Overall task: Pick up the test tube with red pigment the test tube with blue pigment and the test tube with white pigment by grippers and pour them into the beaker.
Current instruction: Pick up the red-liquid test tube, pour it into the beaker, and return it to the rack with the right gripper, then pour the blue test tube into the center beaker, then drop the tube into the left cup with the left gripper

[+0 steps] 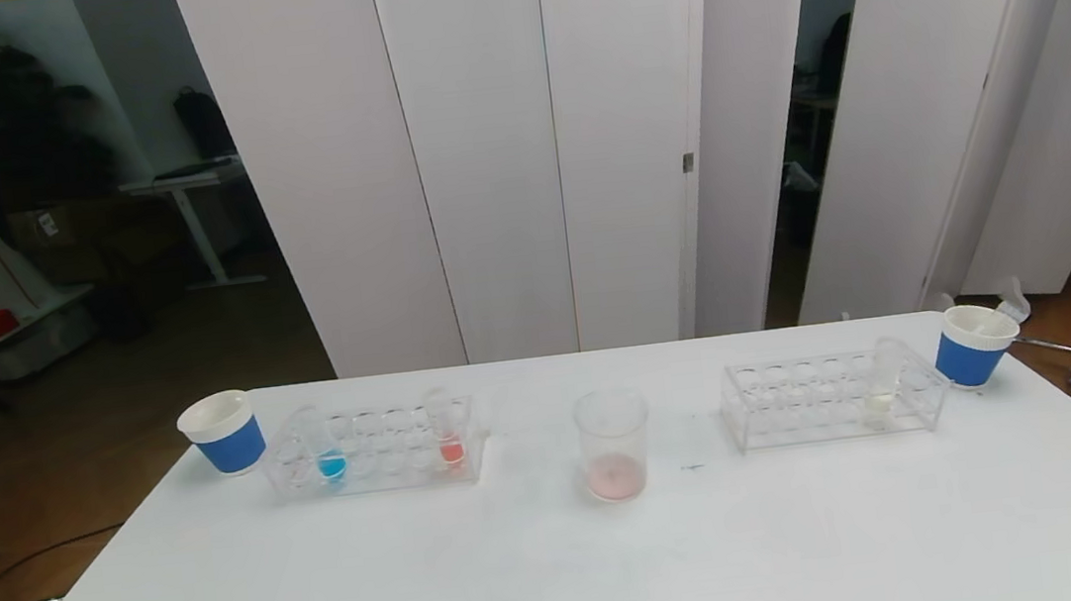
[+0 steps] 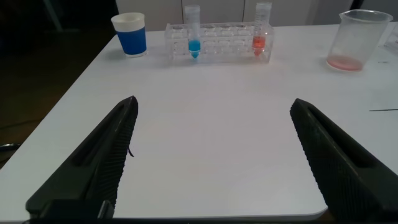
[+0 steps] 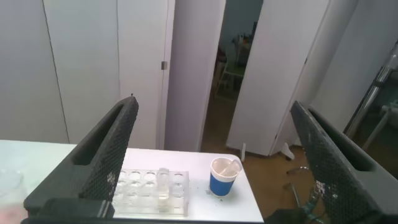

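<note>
The beaker (image 1: pixel 613 444) stands mid-table, a film of pinkish pigment on its bottom. On the left, a clear rack (image 1: pixel 374 448) holds the test tube with blue pigment (image 1: pixel 327 450) toward its left end and a tube with red pigment (image 1: pixel 447 429) toward its right end; both stand upright, long axis vertical. On the right, a second rack (image 1: pixel 829 398) holds the test tube with white pigment (image 1: pixel 880 385), also upright, near a blue paper cup (image 1: pixel 972 345).

Neither arm shows in the head view. The left gripper (image 2: pixel 211 158) hovers over the near table edge, fingers spread wide and empty; the blue tube lies straight ahead and far from it, so the left arm looks better placed for that rack. The right gripper (image 3: pixel 214 158) is equally wide apart and empty, raised above the right rack, with the white tube below and ahead
</note>
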`<state>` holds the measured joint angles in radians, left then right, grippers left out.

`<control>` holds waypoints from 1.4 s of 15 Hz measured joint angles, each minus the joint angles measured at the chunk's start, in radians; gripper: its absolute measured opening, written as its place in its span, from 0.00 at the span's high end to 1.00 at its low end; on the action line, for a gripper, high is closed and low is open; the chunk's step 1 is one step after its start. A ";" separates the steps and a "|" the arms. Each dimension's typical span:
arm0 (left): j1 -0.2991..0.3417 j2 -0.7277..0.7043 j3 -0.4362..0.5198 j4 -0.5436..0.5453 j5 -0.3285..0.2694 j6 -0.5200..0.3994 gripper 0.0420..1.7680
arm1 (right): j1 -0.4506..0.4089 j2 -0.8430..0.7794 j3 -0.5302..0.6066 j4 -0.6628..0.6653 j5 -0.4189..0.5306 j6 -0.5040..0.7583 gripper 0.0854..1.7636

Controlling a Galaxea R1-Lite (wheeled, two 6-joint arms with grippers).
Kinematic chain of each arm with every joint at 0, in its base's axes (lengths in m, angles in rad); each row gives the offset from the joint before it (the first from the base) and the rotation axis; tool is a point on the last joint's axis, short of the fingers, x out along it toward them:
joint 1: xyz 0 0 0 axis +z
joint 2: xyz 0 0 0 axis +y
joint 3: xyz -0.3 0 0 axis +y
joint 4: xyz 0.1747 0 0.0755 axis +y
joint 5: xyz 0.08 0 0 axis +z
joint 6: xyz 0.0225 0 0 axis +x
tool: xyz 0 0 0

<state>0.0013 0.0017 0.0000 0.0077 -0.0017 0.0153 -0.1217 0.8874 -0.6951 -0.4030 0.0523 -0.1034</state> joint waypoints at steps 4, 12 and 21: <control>0.000 0.000 0.000 0.000 0.000 0.000 0.01 | 0.057 -0.417 0.119 0.283 0.008 -0.005 0.01; 0.000 0.000 0.000 0.000 0.000 0.000 0.01 | 0.120 -0.861 0.559 0.504 -0.010 0.046 0.01; 0.000 0.000 0.000 0.000 0.000 0.000 0.01 | 0.120 -0.889 0.676 0.439 -0.033 0.067 0.01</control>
<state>0.0013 0.0017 0.0000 0.0077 -0.0017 0.0153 -0.0013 -0.0013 -0.0191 0.0355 0.0191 -0.0368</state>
